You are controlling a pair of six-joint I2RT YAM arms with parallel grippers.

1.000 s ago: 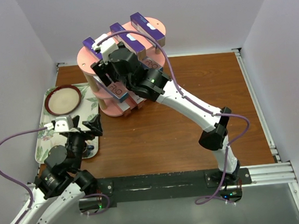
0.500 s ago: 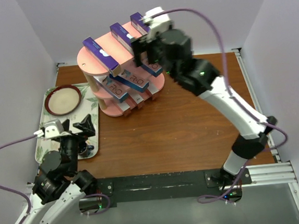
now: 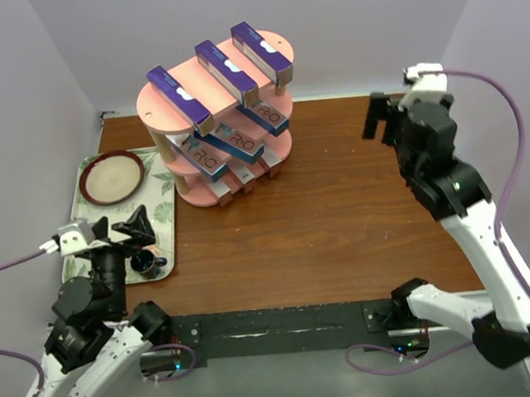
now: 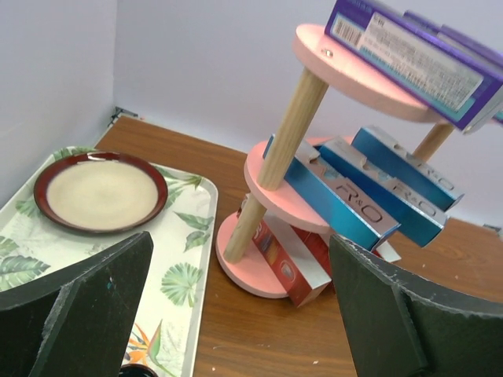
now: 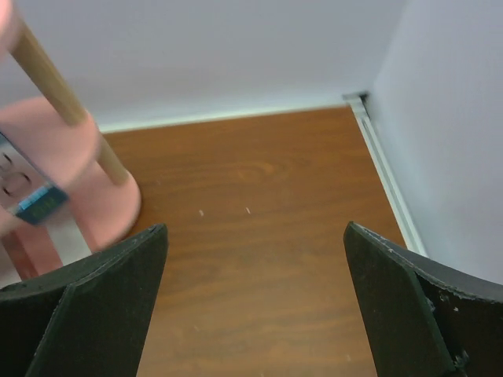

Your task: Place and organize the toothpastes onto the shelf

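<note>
1. Now the right claw [image 3: 384,123] hangs at about 2 o'clock over the table [image 3: 340,210], spread wide and empty. A second ago it was up at the shelf's top board, by the purple boxes.
2. Meanwhile the left claw [image 3: 124,231], also spread and holding nothing, has drawn back toward 8 o'clock, over the near end of the leafy tray [image 3: 164,193].
3. Every toothpaste in view lies on the pink shelf [image 3: 150,102] at 11 o'clock: three purple boxes [image 3: 226,72] on top, blue boxes [image 3: 232,141] on the middle board and red boxes [image 3: 231,185] on the bottom one, side by side.
4. No box shows on the table or tray, so the placing looks finished, with both arms pulling clear.
5. The table is brown wood. The tray carries a red-rimmed plate [image 3: 112,176] and a small dark cup [image 3: 145,262]. Pale lilac walls [image 3: 343,24] close in on three sides.
</note>
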